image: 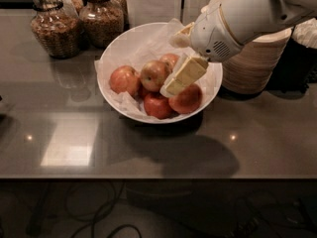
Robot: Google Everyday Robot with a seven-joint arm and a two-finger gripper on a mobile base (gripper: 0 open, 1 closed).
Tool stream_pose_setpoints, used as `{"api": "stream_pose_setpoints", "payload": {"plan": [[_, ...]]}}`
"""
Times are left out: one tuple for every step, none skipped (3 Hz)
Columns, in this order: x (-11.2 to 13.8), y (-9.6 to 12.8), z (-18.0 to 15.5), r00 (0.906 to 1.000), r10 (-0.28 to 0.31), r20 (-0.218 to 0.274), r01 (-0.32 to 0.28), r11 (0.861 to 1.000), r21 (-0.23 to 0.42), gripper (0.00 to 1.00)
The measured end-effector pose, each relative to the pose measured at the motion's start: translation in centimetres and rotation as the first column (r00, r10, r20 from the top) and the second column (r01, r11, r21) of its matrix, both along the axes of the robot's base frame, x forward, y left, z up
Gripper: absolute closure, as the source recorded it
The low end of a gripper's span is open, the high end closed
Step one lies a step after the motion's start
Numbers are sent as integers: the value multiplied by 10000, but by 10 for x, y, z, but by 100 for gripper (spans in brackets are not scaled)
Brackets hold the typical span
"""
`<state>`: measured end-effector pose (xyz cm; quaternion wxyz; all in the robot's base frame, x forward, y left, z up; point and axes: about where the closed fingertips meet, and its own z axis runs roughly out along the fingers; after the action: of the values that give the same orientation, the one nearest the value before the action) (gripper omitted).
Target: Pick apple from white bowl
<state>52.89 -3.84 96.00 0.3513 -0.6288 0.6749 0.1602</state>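
The white bowl [130,44], wide, glossy and lined with crumpled white paper, sits on the dark counter. It holds several reddish apples: one at the left [123,79], one in the middle [154,74], one at the front [157,106], one at the right [187,99] and one at the back, partly hidden. My gripper [173,86] reaches in from the upper right over the bowl. Its cream fingers [184,75] point down-left, tips just above the apples between the middle and right ones.
Two glass jars [52,26] [101,16] of brown food stand behind the bowl at left. A stack of beige disposable bowls [257,58] stands at right, close behind my arm. The dark counter [69,138] ends at its front edge below.
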Motion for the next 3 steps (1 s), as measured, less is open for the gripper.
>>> {"api": "stream_pose_setpoints", "payload": {"plan": [[7,10,-4,9998,142,139,-145,9997,220,18],[8,20,-11,9995,274,169,-279,9991,307,18],[3,34,-32,9989,468,99,-470,9987,203,18]]}}
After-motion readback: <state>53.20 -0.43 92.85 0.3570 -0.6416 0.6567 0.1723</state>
